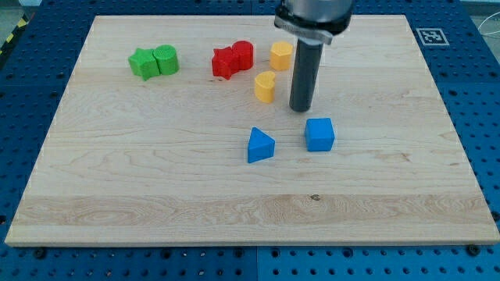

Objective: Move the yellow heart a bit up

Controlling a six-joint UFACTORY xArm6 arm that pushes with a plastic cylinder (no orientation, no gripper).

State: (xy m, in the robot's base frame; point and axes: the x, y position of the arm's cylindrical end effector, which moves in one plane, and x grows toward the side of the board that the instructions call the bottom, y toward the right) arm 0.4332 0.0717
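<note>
Here the rod stands upright, its tip [301, 108] on the wooden surface [156, 179]; it has no hand. The yellow heart [266, 87] sits just to the view's left of the tip, apart. Toward the view's bottom, a blue cube [319, 134].

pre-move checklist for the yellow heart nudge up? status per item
1. Target seen: yellow heart, upright on the board. ok
2. Contact: my tip sits to the view's right of the heart, apart from it. ok
3. Tip below the heart for an upward push: not ok, it is beside it.
4. Path up: yellow hexagon block lies up and right, close. cannot tell if clear
5. Red blocks up and left, off the line. ok
</note>
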